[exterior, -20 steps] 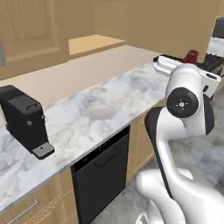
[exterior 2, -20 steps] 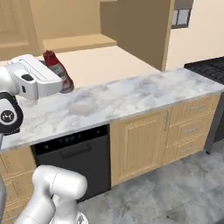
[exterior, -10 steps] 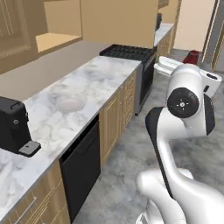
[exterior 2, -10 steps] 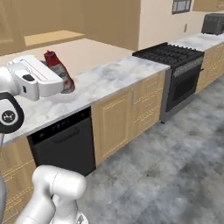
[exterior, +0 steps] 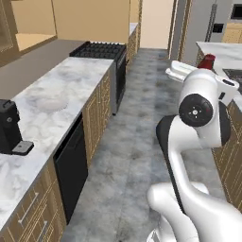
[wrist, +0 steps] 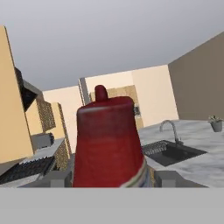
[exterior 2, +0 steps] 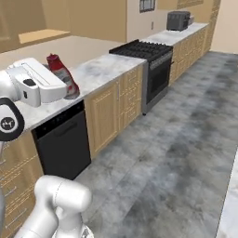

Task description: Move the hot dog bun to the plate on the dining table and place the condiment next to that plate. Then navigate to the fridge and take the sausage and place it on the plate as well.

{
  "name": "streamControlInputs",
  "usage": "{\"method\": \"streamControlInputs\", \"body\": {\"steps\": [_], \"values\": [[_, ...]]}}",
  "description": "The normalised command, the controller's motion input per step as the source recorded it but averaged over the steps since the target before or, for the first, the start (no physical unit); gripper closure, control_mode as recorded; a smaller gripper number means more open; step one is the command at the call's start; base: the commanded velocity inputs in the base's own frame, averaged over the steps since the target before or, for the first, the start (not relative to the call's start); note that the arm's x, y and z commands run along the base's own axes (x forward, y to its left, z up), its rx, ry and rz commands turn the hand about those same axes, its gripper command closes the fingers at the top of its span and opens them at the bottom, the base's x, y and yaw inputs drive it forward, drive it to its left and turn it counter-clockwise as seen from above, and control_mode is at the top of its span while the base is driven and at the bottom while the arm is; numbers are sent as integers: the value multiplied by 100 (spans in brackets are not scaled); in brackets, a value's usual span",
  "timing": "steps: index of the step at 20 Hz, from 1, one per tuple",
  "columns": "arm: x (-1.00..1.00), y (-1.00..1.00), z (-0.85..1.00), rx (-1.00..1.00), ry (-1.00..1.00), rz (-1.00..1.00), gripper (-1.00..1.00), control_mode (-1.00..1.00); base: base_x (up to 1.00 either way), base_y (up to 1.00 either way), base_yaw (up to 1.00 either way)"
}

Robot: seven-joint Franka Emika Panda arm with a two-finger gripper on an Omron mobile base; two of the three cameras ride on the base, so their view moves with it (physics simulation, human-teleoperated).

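Observation:
My gripper [wrist: 111, 177] is shut on the condiment [wrist: 107, 140], a dark red bottle with a pale label band, which stands upright between the two dark fingertips [wrist: 59, 178]. From the base the condiment [exterior: 206, 61] pokes out beyond the white hand, and my gripper [exterior 2: 65, 87] carries it at about counter height. The dining table [wrist: 205, 162], marble with an inset sink, lies ahead on the right. Its corner [exterior: 218, 50] shows beside the tall grey fridge [exterior: 208, 23]. The hot dog bun, the plate and the sausage are out of view.
A marble counter [exterior: 61, 90] runs along the left with a black coffee machine [exterior: 9, 127], a black dishwasher [exterior: 71, 170] and a black stove [exterior: 101, 49]. A toaster [exterior 2: 179, 21] sits on the far counter. Grey floor [exterior: 137, 123] forms an open aisle.
The whole scene has swung: the base has turned, so the counter slid aside and the stove, aisle, fridge and dining table came into view. The condiment stays in my gripper.

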Motion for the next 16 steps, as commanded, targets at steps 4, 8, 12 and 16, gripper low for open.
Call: {"method": "streamControlInputs", "body": {"steps": [4, 8, 12, 16], "values": [[0, 0, 0, 0, 0, 0, 100, 100, -89, -30, -26], [0, 0, 0, 0, 0, 0, 100, 100, -100, -37, -26], [0, 0, 0, 0, 0, 0, 100, 100, -100, -48, -23], [0, 0, 0, 0, 0, 0, 100, 100, -100, -57, -22]]}}
